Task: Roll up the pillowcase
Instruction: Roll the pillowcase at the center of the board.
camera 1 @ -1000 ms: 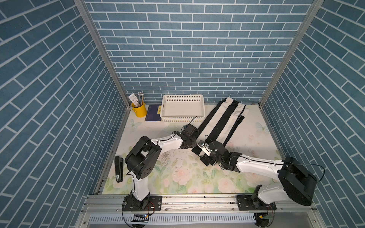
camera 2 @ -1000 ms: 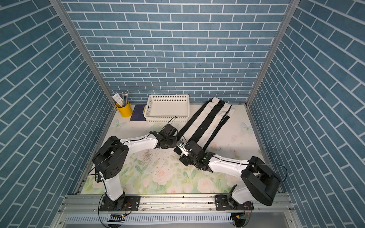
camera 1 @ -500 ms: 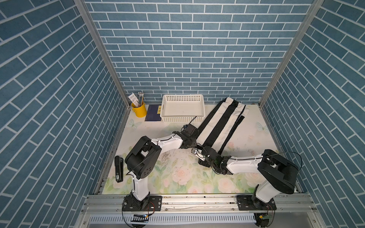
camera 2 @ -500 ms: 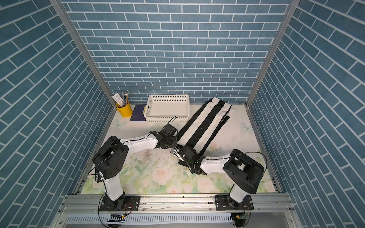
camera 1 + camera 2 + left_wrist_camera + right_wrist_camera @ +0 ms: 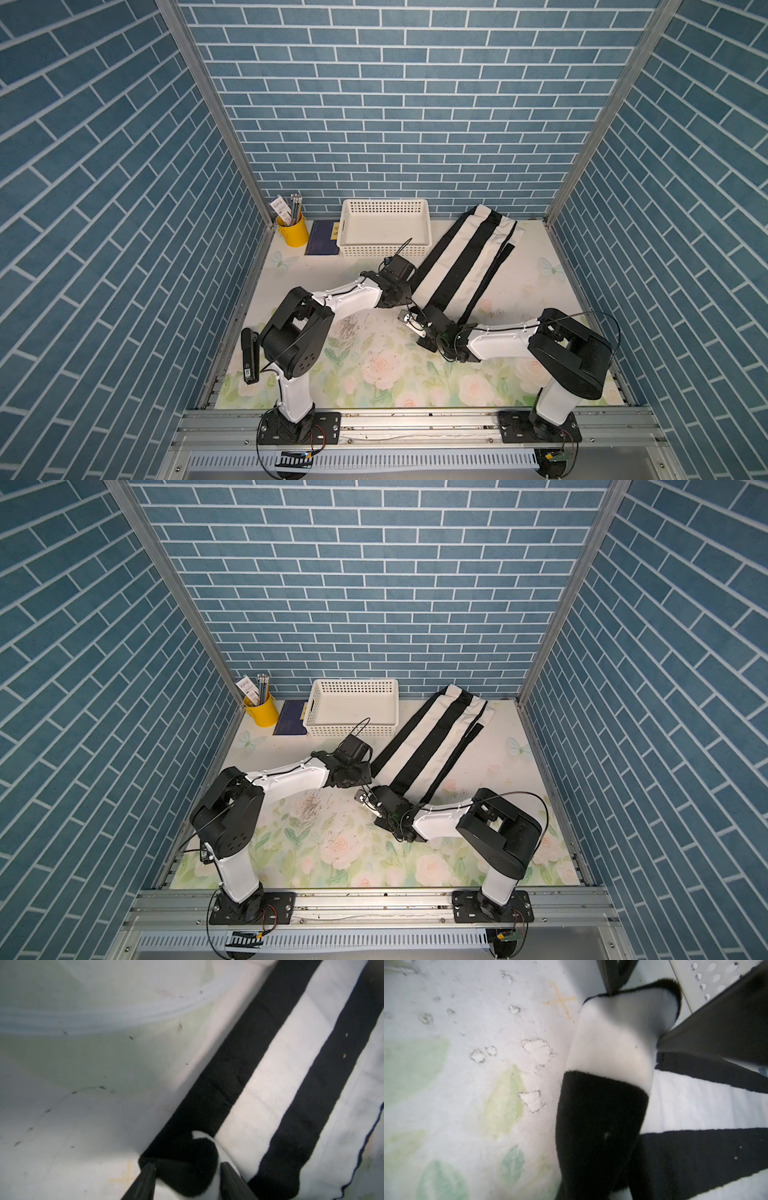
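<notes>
Left gripper (image 5: pixel 188 1165) straddles pillowcase (image 5: pixel 270 1084) corner (clamped? unclear).

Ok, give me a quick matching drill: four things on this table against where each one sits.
1 black-and-cream striped cloth pillowcase
2 white perforated plastic basket
3 yellow cup of pencils
4 dark blue flat notebook

A far left corner
B flat between cup and basket
C far edge, between notebook and pillowcase
D laid diagonally, right of the basket

Pairs: 1-D, 2-C, 3-A, 4-B
</notes>
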Controlling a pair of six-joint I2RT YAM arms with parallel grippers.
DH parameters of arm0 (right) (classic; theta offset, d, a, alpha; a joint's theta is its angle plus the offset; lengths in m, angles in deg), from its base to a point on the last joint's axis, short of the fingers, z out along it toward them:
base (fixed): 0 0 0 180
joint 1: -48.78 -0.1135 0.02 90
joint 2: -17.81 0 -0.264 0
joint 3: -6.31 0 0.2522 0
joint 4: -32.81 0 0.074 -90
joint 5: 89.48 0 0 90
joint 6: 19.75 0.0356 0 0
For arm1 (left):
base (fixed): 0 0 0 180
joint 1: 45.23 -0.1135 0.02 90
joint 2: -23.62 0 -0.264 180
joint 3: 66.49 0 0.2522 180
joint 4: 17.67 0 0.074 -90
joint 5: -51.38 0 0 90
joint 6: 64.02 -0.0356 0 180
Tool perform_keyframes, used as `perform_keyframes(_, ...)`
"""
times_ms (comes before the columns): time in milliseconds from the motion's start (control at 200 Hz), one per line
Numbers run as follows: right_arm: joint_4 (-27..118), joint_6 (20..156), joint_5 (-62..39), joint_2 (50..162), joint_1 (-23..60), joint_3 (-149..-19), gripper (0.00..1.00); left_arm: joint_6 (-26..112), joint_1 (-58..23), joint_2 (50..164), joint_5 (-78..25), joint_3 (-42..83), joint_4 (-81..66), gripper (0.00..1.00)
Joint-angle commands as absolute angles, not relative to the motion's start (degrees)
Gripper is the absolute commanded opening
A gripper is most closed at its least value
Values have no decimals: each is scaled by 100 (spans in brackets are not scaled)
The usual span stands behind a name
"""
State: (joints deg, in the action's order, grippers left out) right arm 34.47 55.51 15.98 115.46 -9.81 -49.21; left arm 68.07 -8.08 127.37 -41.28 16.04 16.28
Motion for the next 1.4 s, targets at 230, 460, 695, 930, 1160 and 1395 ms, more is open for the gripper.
perform_keyframes(230,3945,7030,-900,11390,-990,-5380,0,6488,-1730,11206,-4578,1141,2143,63)
perform_keyframes(460,3405,7824,-2625,11605,-200,-5164,0,6536,-1713,10634,-4191,523,1801,63)
perform_keyframes(695,3074,8359,-3839,12135,604,-5126,0,6467,-1463,10470,-3905,191,1467,63)
perform_keyframes(930,2851,8931,-4500,12700,1120,-5212,0,6301,-929,10763,-3619,88,1060,60)
perform_keyframes(1160,3071,8951,-4256,12566,1247,-5237,28,6461,-732,11617,-3617,353,750,50)
perform_keyframes(1395,3846,8401,-2479,11553,1159,-5363,62,6695,-721,12391,-3825,624,1049,41)
